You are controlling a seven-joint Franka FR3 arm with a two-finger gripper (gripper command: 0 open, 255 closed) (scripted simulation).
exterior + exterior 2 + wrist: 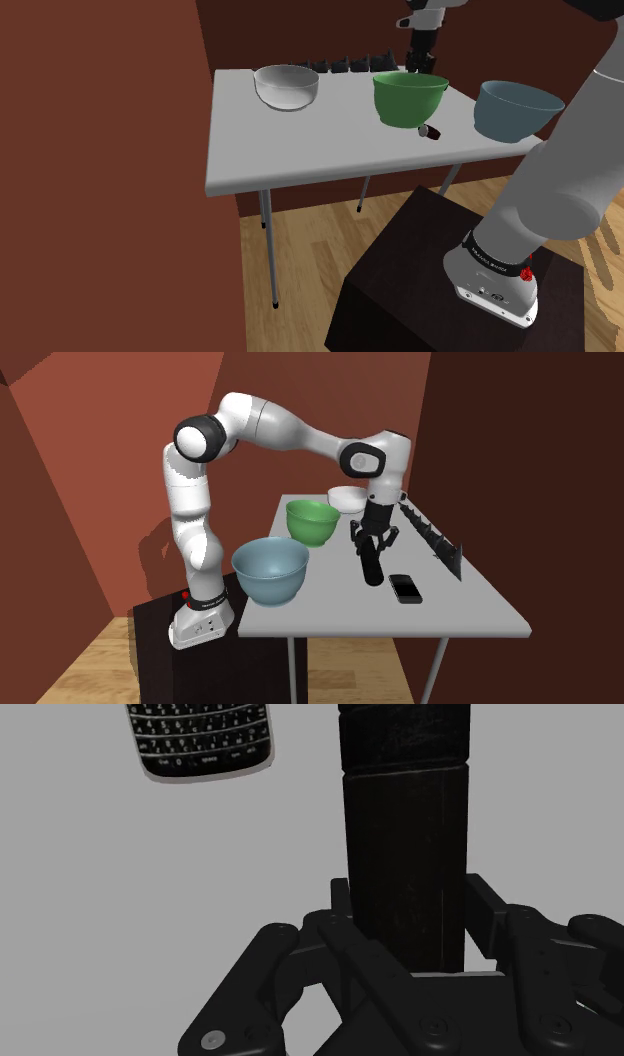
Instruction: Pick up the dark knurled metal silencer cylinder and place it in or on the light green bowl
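The pincer (373,542) clasps the long dark cylinder (372,566) mid-frame; it could slip out, or bump the green bowl (312,528).

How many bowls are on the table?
3, in a row across the shoulder view: white bowl at left, green bowl in the middle, blue bowl at right.

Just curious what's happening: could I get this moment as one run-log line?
gripper: shut on dark cylinder | dark cylinder: on its side, beside phone | green bowl: not yet reached
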